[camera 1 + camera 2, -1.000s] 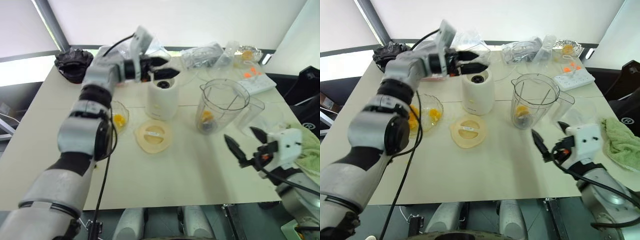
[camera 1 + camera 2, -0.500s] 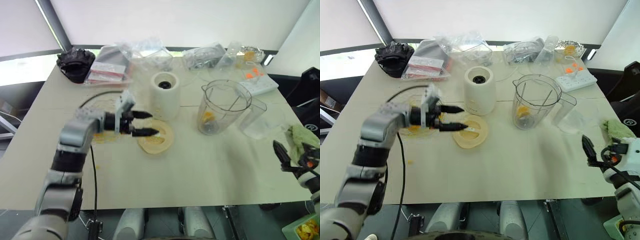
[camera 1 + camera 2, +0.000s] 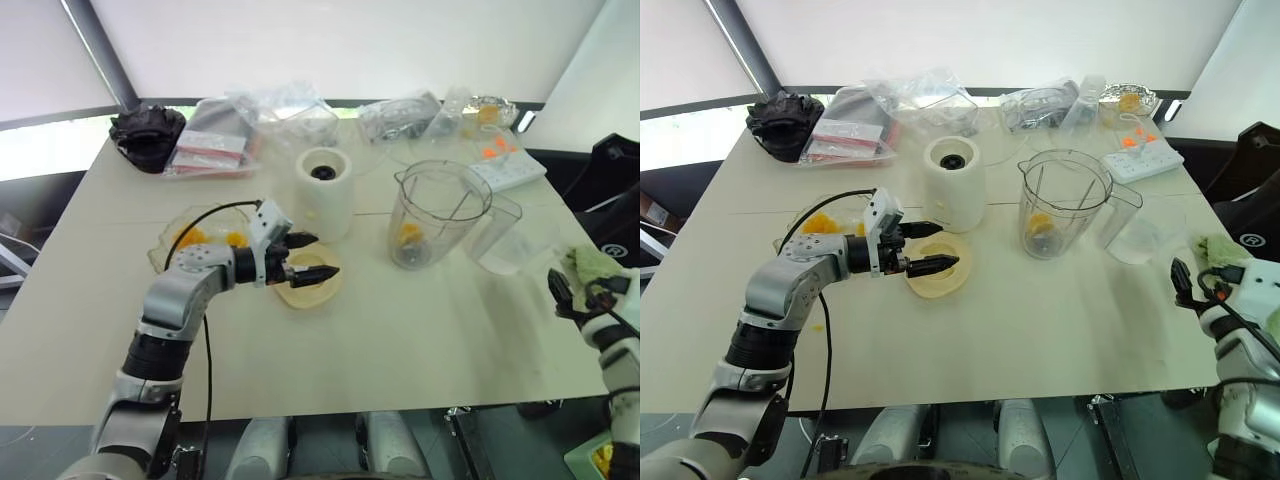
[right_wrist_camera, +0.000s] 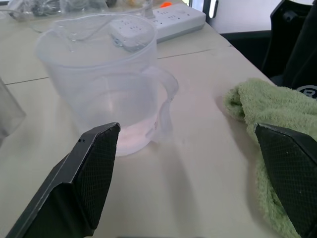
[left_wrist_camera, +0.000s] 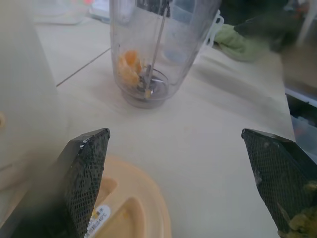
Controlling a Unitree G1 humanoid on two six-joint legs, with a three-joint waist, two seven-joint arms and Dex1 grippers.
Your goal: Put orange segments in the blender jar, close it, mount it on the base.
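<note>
The blender jar (image 3: 1062, 203) stands upright on the table (image 3: 1040, 330) right of centre in the head view, lidless, with orange segments (image 3: 1039, 223) showing through its clear wall near the dark hub; how many cannot be made out. Left of it stands the base (image 3: 954, 183), well apart from the jar. The left pincer (image 3: 930, 248) hangs at centre-left over the cream-yellow lid (image 3: 940, 278), fingers spread wide and empty, partly covering the lid. Behind the left arm a shallow glass bowl (image 3: 182, 228) with more orange pieces is partly hidden. The right pincer (image 3: 1182, 279) sits at the right edge, its fingers in view; its wrist view shows the fingers (image 4: 91, 173) wide apart, holding nothing, with a clear plastic cup (image 4: 106, 82) and a green towel (image 4: 257, 114) ahead.
</note>
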